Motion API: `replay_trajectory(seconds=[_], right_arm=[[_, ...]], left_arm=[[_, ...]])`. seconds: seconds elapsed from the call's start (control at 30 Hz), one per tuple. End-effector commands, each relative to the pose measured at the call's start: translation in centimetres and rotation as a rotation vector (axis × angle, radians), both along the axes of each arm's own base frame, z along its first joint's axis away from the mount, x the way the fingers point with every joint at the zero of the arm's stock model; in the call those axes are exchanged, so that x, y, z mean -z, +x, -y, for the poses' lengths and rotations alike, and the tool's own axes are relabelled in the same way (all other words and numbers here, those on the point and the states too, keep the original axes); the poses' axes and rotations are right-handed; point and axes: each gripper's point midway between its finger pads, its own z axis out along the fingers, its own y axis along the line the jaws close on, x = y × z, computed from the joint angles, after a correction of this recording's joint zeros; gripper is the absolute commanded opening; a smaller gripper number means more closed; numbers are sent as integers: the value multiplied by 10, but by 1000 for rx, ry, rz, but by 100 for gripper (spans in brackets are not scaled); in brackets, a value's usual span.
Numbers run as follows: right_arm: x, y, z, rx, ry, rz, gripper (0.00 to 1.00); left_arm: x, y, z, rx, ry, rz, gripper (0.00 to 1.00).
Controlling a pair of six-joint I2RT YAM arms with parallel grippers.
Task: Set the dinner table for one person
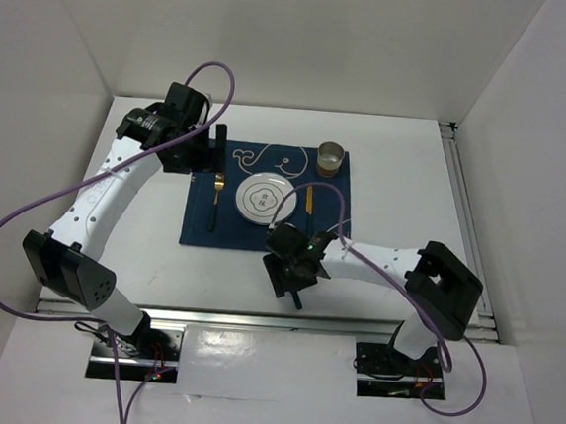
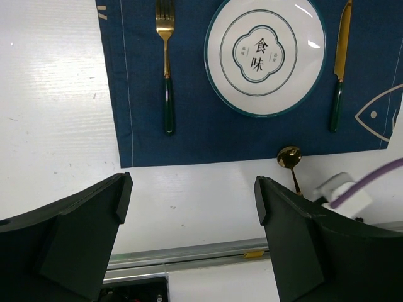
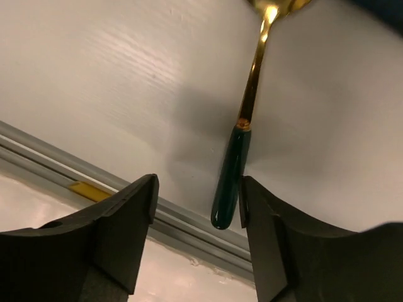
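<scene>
The white dinner table (image 1: 404,193) carries a navy whale placemat (image 1: 232,229). On the mat lie a white plate (image 1: 264,198), a gold fork (image 1: 215,201) with a green handle to its left, and a matching knife (image 1: 310,197) to its right. A gold spoon (image 3: 238,167) with a green handle lies on the bare table just in front of the mat, also in the left wrist view (image 2: 291,165). My right gripper (image 3: 198,201) is open and low, its jaws either side of the spoon handle, which rests against the right-hand finger (image 3: 277,239). My left gripper (image 2: 192,207) is open, empty, high over the mat's far left.
A glass cup (image 1: 330,158) stands at the mat's far right corner. The metal rail (image 3: 63,160) of the table's near edge runs just in front of the spoon's handle tip. White walls enclose the table on three sides.
</scene>
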Motion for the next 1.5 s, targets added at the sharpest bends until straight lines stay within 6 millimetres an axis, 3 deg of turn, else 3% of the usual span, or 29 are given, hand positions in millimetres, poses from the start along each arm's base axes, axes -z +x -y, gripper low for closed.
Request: replay_trajectory(seconds=[0.0, 0.13, 0.23, 0.33, 0.37, 0.47, 0.53, 0.67, 0.73, 0.83, 0.87, 1.07, 1.23, 1.3, 1.37, 1.47], right_arm=[[15, -16, 0, -34, -43, -34, 64], [35, -20, 13, 11, -145, -30, 57], [38, -22, 12, 13, -159, -21, 49], [36, -21, 11, 19, -165, -5, 30], [33, -22, 16, 30, -179, -4, 12], [4, -16, 6, 25, -140, 52, 0], [-17, -6, 5, 53, -121, 109, 0], [-57, 29, 29, 185, -80, 188, 0], [-64, 57, 53, 299, -94, 212, 0], [-77, 89, 66, 400, -49, 249, 0], [-77, 109, 78, 448, -51, 262, 0], [-69, 181, 98, 507, -69, 330, 0], [-51, 226, 100, 485, -53, 343, 0], [-45, 236, 97, 486, -43, 321, 0], [-24, 241, 98, 478, -71, 281, 0], [-10, 244, 99, 478, -101, 258, 10]], left_arm=[[-9, 0, 1, -2, -29, 35, 98], [-12, -1, 1, -2, -32, 43, 98], [-12, -2, 1, -2, -32, 43, 98], [-12, -2, 1, -2, -32, 43, 98], [-12, -2, 1, -2, -32, 43, 98], [-16, 0, 1, -2, -35, 54, 98], [-18, -1, 1, -2, -35, 54, 98], [-18, -1, 1, -2, -35, 54, 98], [-18, -1, 1, -2, -35, 54, 98], [-18, -1, 1, -2, -35, 54, 98], [-18, -1, 1, -2, -35, 54, 98], [-20, -1, -3, -14, -20, 59, 98], [-19, 0, -5, -13, -4, 54, 98], [-21, -1, -5, -13, -4, 55, 98], [-21, -1, -7, -19, 3, 57, 98], [-18, 1, -6, -19, 6, 49, 98]])
